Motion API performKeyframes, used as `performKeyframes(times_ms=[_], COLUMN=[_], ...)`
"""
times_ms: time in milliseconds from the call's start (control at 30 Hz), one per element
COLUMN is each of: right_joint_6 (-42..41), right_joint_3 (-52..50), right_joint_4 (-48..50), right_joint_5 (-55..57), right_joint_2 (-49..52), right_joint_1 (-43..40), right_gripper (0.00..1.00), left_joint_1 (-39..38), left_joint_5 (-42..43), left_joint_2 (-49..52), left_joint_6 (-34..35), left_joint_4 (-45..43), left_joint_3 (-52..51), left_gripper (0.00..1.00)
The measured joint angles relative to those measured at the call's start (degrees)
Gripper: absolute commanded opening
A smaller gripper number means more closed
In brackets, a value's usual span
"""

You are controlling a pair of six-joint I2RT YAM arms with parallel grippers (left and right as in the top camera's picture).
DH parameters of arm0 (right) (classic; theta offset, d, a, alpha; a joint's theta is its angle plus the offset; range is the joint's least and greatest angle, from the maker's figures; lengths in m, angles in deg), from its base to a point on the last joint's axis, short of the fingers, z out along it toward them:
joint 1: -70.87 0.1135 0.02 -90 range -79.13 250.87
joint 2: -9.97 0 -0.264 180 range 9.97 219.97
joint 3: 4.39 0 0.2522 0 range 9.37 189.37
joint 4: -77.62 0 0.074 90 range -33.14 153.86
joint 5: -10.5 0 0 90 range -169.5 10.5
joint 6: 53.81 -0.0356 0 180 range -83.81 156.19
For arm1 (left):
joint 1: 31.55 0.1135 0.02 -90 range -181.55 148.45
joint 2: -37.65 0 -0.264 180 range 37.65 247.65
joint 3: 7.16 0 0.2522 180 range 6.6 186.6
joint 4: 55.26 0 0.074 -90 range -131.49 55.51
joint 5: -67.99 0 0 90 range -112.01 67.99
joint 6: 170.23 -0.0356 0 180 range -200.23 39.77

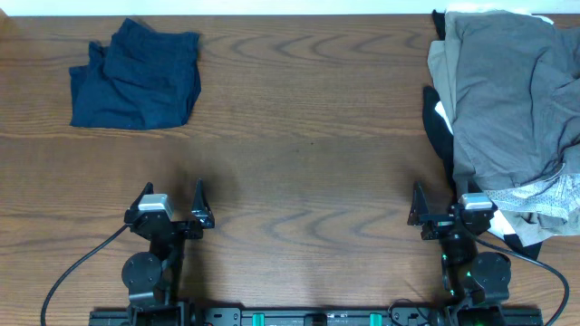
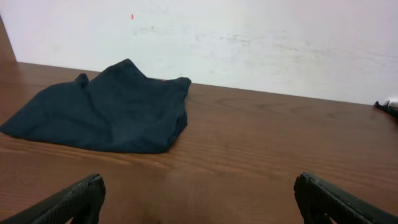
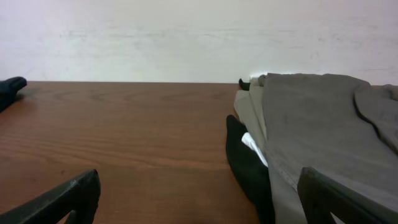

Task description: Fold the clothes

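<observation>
The left gripper sits at the lower left of the overhead frame, its jaws spread wide and holding nothing. A loosely bunched navy garment lies well apart from it in the upper left, beyond its fingers on the wooden table. The right gripper sits at the lower right, equally wide and empty, at the near edge of a heap of clothes along the right side. Grey fabric lies on top, with khaki, black and white showing at the heap's edges. Whether the gripper touches the heap cannot be told.
</observation>
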Motion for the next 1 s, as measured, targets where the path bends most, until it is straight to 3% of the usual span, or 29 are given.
performKeyframes(times_ms=[1000], right_joint_6=[0.0], right_joint_3=[0.0], right_joint_4=[3.0], right_joint_5=[0.0], right_joint_2=[0.0], right_joint_1=[0.0], right_gripper=[0.99], left_joint_1=[0.0], left_joint_5=[0.0], left_joint_2=[0.0], left_joint_6=[0.0], left_joint_4=[1.3], left_joint_3=[0.6], left_gripper=[0.98])
